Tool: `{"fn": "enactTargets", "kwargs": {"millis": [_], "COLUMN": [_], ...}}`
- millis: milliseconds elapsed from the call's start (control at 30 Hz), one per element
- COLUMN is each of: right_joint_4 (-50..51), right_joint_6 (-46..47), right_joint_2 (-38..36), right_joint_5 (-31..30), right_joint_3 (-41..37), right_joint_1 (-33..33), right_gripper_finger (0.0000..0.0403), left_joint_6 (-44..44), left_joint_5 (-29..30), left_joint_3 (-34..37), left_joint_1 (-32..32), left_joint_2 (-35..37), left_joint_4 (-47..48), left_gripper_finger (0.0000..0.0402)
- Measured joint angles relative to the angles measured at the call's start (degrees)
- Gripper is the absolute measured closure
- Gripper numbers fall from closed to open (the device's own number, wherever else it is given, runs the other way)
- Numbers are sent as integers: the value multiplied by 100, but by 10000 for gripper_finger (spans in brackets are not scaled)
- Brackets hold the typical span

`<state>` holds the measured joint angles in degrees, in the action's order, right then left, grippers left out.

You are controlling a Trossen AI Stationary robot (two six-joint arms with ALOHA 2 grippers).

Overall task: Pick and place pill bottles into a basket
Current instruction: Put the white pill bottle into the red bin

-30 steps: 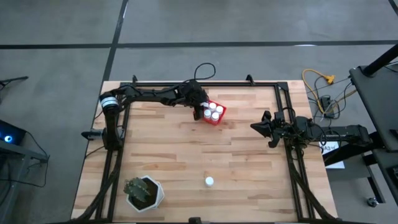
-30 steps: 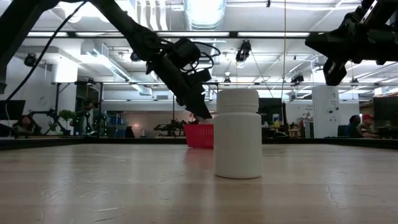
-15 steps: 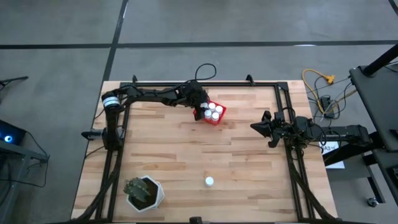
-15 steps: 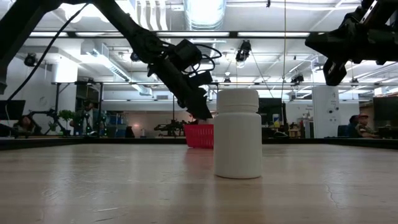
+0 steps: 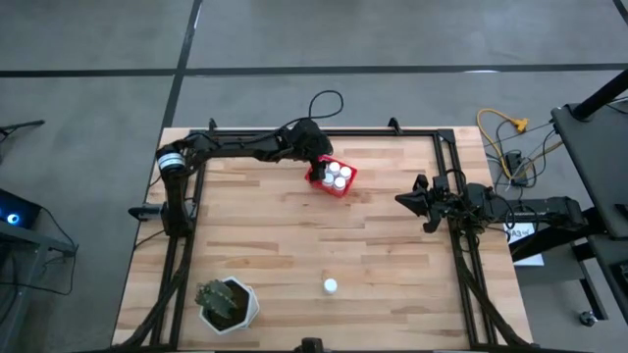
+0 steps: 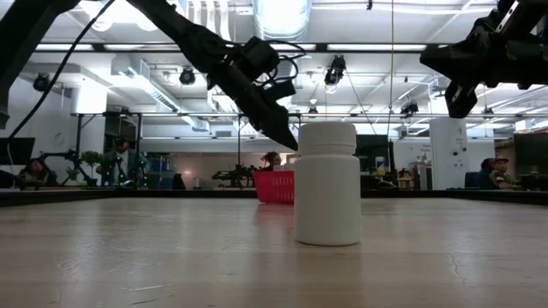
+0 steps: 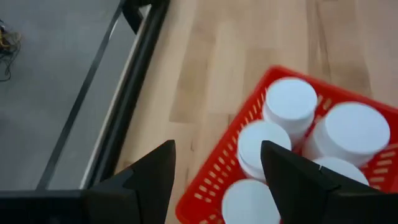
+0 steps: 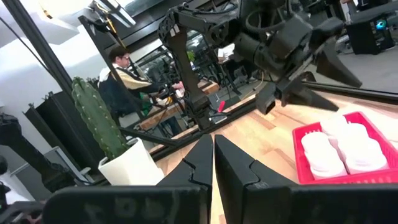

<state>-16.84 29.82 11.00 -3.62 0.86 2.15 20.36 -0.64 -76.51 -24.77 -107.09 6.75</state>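
The red basket (image 5: 351, 178) stands at the table's far middle with several white pill bottles (image 5: 340, 176) upright in it. My left gripper (image 5: 316, 164) hangs open and empty just above the basket's left corner (image 7: 211, 175), its fingers (image 7: 155, 171) apart over the rim. One more pill bottle (image 5: 331, 286) stands upright on its base near the front edge, large in the low view (image 6: 326, 184). My right gripper (image 5: 400, 199) waits shut at the table's right side, holding nothing.
A white pot with a cactus (image 5: 228, 304) stands at the near left corner. Black frame rails (image 5: 186, 245) run along the table's left, far and right sides. Bare wood lies between the basket and the loose bottle.
My left gripper has risen from the basket's left end and drawn back a little toward the far side. The bottles have stayed in the basket.
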Motion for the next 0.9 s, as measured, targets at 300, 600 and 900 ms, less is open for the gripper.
{"fn": "enactTargets", "kwargs": {"millis": [300, 600, 900], "right_joint_4": [11, 42, 39], "right_joint_6": [0, -39, -24], "right_joint_2": [3, 10, 76], "right_joint_5": [2, 5, 11], "right_joint_3": [0, 0, 0], "right_joint_1": [-2, -2, 0], "right_gripper_finger": [394, 394, 394], "left_joint_6": [1, 56, 76], "left_joint_5": [13, 42, 52], "left_joint_3": [-328, -534, -558], "left_joint_1": [25, 44, 169], "left_joint_2": [0, 216, 717], "left_joint_4": [882, 1276, 1536], "left_gripper_finger": [183, 183, 183]}}
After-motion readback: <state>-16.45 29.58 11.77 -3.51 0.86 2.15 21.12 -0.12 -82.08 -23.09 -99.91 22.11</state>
